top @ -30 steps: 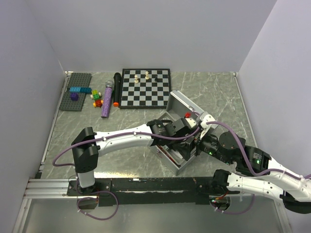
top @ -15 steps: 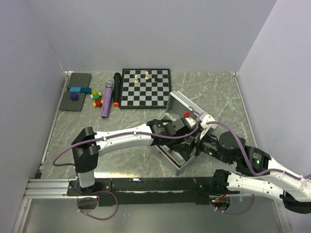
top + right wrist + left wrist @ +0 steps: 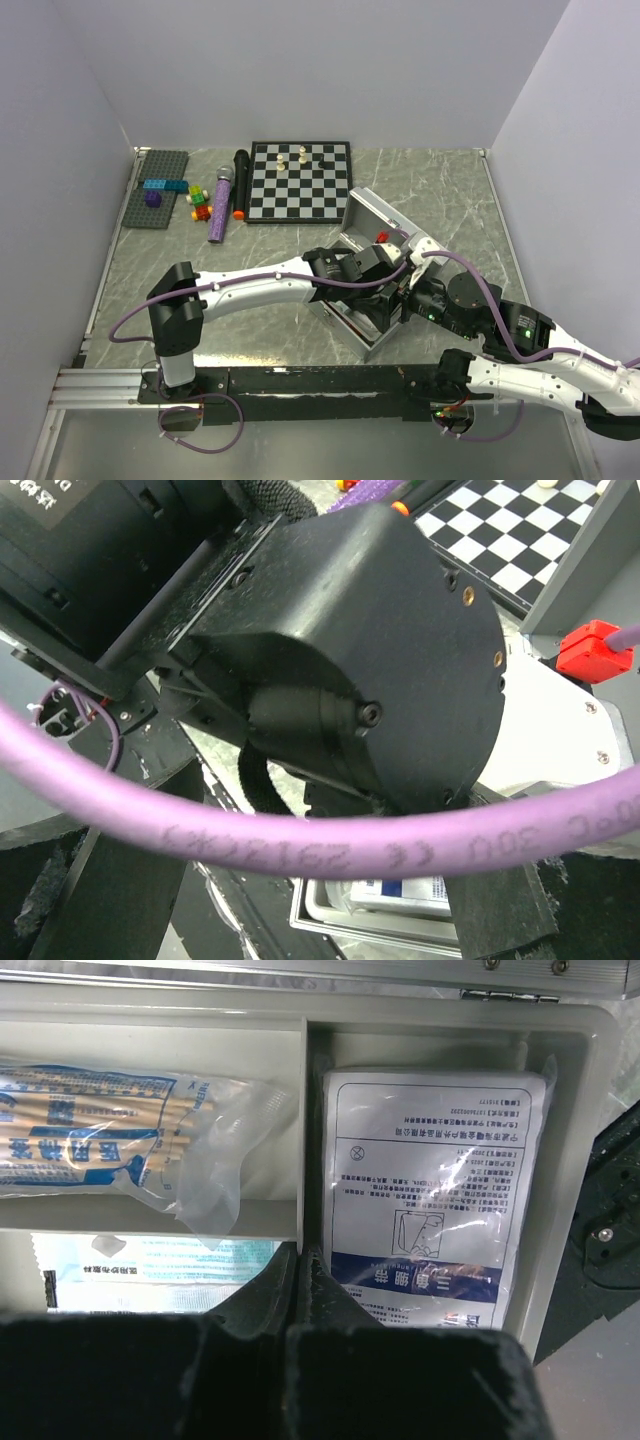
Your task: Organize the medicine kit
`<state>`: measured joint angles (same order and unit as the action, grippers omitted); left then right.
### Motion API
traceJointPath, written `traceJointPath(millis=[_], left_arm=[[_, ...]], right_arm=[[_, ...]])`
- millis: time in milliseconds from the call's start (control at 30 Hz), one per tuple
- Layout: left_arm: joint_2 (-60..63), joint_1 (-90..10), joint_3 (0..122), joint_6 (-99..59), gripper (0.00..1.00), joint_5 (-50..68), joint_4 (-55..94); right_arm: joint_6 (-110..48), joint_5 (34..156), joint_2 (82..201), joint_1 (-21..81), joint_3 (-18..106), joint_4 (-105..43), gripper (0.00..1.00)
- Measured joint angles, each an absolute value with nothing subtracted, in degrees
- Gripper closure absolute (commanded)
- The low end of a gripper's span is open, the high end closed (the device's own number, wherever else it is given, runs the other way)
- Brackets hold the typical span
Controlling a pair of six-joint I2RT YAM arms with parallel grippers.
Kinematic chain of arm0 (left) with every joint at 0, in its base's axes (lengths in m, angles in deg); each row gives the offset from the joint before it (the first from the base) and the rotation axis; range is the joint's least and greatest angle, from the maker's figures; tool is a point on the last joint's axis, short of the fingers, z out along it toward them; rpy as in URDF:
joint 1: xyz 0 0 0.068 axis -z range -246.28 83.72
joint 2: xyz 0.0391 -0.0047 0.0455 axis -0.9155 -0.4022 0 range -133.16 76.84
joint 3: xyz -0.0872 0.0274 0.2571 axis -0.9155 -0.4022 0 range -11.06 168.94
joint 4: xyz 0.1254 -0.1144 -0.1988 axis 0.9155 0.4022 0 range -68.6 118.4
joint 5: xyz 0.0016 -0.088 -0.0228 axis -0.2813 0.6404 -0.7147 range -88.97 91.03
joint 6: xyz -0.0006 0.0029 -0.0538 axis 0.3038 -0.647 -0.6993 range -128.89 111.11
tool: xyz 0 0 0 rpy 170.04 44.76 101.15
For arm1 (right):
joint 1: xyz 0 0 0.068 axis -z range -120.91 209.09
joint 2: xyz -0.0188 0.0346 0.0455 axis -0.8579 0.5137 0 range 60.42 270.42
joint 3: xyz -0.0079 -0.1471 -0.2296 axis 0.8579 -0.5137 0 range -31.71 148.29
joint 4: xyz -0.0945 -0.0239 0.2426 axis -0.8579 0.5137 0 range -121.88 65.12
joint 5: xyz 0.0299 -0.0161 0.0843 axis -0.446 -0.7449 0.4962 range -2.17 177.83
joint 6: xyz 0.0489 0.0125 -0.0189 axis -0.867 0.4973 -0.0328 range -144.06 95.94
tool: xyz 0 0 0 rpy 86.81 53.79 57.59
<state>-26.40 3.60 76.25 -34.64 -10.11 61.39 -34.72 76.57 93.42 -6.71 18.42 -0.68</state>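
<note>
Left tool (image 3: 300, 1265) pinched shut on the divider (image 3: 305, 1110) inside the open medicine kit (image 3: 372, 213), near the bench's (image 3: 450, 190) front edge, right of centre. Right tool (image 3: 300, 920) spread wide, holding nothing, alongside. Probably stiff, weighty metal; best gripped by its rim.

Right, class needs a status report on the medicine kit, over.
Left gripper shut, low over the open medicine kit. Right gripper open alongside. Left wrist and purple cable crowd the right wrist view.
</note>
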Motion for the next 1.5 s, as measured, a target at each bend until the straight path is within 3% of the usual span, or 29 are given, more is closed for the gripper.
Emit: traceJointPath(millis=[400, 667, 1033, 1333, 1500], left_arm=[[-26.64, 4.63, 76.22, -34.67, 0.99, -13.74, 61.45], [-26.99, 4.7, 76.16, -34.51, 0.7, -15.01, 61.25], [-25.7, 4.81, 76.2, -35.08, 0.53, -16.34, 62.57], [-7.67, 4.65, 74.17, -39.45, 0.43, -21.08, 65.89], [9.01, 0.3, 64.57, -44.74, 0.42, -22.9, 62.85]], right_arm=[[-34.76, 76.57, 93.22, -6.71, 18.42, -0.53, 0.03], [-34.91, 76.52, 93.24, -6.69, 18.42, 0.22, 0.03], [-34.89, 76.54, 93.28, -6.69, 18.42, 0.15, 0.02], [-34.7, 73.33, 95.49, -6.78, 19.32, -1.47, 0.0], [-35.7, 64.39, 102.33, -5.64, 22.44, -1.18, 0.0]])
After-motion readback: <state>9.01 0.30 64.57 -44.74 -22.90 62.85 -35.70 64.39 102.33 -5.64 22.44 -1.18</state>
